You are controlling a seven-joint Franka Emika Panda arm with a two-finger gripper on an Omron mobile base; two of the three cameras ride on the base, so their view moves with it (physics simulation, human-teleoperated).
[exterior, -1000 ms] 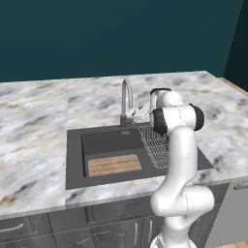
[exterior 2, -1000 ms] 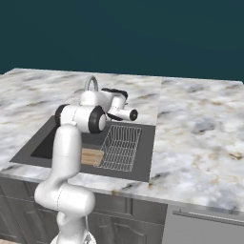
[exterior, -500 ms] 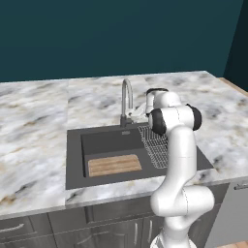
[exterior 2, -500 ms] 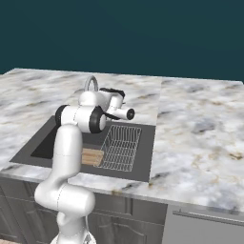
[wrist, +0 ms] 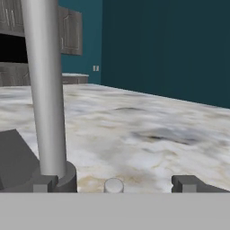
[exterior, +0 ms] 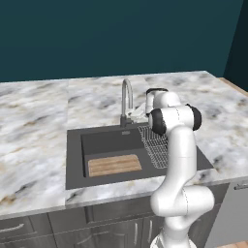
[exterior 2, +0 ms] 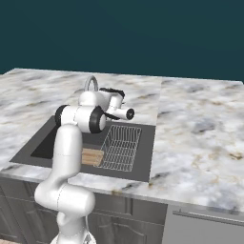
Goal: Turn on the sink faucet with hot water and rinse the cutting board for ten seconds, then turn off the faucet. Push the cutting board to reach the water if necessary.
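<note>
The sink faucet [exterior: 127, 98] rises behind the dark sink [exterior: 73, 154], and its grey stem [wrist: 45, 90] stands at the left of the hand view. My gripper [wrist: 115, 184] is open, low beside the faucet's base, with fingertips [wrist: 45, 183] well apart. The round end of the small lever [wrist: 113, 185] sits between them, untouched as far as I can tell. My hand [exterior: 156, 97] hovers just right of the faucet. The cutting board [exterior: 115, 164] lies flat at the basin's front, also seen past my arm [exterior 2: 92, 156]. No water is in view.
A wire dish rack [exterior: 157, 144] fills the right side of the sink [exterior 2: 121, 148]. Marble counter [exterior: 34, 145] surrounds the sink, with a dark teal wall behind. The counter's front edge drops to grey cabinets [exterior 2: 200, 228].
My hand has edged slightly left toward the faucet base. The jaws stayed open and the cutting board has not moved.
</note>
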